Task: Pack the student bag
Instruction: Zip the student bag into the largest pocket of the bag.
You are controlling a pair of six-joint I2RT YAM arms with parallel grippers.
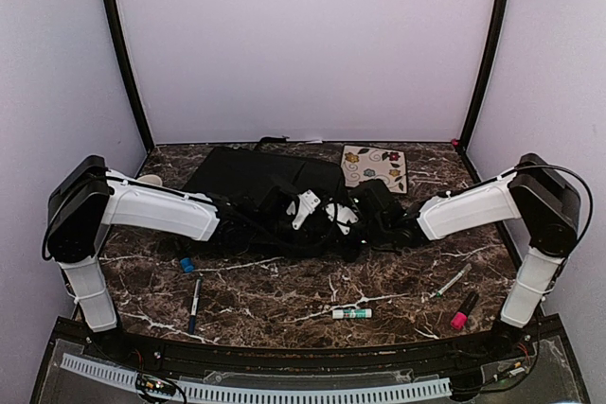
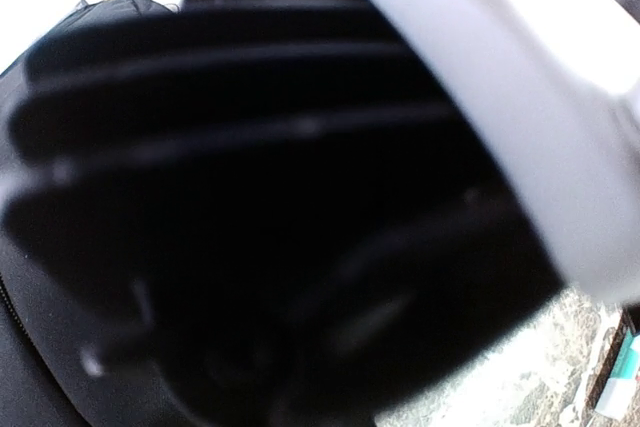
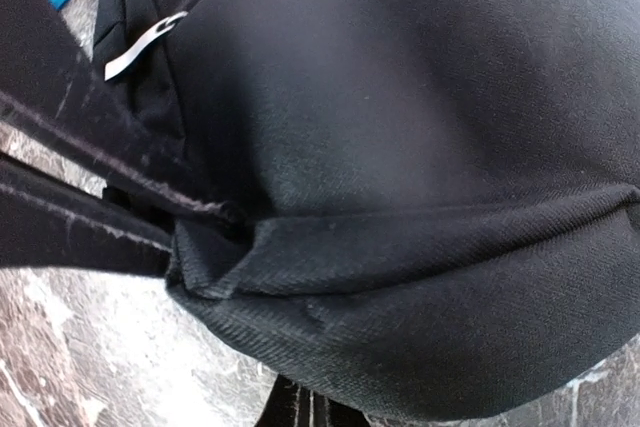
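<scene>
Black fabric: student bag (image 1: 260,179) lies flat, floral notebook (image 1: 375,167) just beside its far right corner. Right claw (image 3: 205,219) pinches a fold at its near edge; left claw (image 1: 284,213) pressed together there, hold unclear. Lift gently, fold taut, no tugging

I work in what looks like a robotics lab's test booth: plain white wall panels (image 1: 312,35) set between black frame posts (image 1: 121,44) box in my marble-patterned tabletop (image 1: 284,302), a slotted cable track (image 1: 265,391) lining its near edge.
</scene>
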